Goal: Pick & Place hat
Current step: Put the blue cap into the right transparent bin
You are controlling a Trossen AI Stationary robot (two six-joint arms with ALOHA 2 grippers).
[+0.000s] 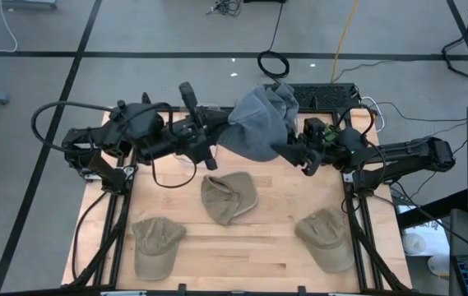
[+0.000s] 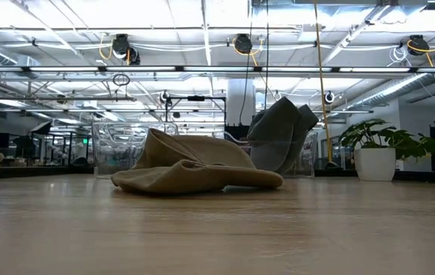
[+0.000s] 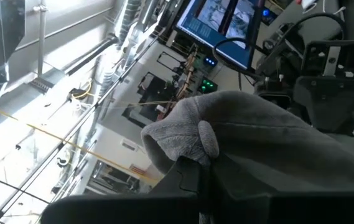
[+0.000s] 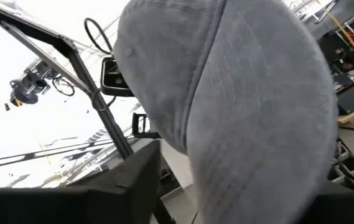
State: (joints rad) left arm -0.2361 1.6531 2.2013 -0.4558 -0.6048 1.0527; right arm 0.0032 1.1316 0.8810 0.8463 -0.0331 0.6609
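A grey hat (image 1: 260,125) hangs in the air over the far middle of the table, between both arms. My left gripper (image 1: 224,131) is at its left side, and my right gripper (image 1: 299,152) at its right side; the left is shut on it, the right still closing. In the low view another grey hat (image 2: 278,137) shows behind a tan hat (image 2: 194,169). Three tan hats lie on the table: one in the middle (image 1: 227,197), one near left (image 1: 155,245), one near right (image 1: 328,238). My left gripper (image 3: 201,177) pinches a bunched fold of the grey hat's edge (image 3: 186,140) between its two fingers, coming level from the table's left. The hat is lifted clear. My right gripper (image 4: 226,211) comes from the table's right, and the grey hat's crown (image 4: 245,93) covers the place of contact. Which part it is closing on cannot be told.
The arms' dark frames (image 1: 114,177) stand along the left and right table edges. A black unit (image 1: 324,94) sits beyond the far edge. A clear container (image 2: 125,149) shows behind the middle tan hat. Bare wood (image 1: 242,255) lies between the near hats.
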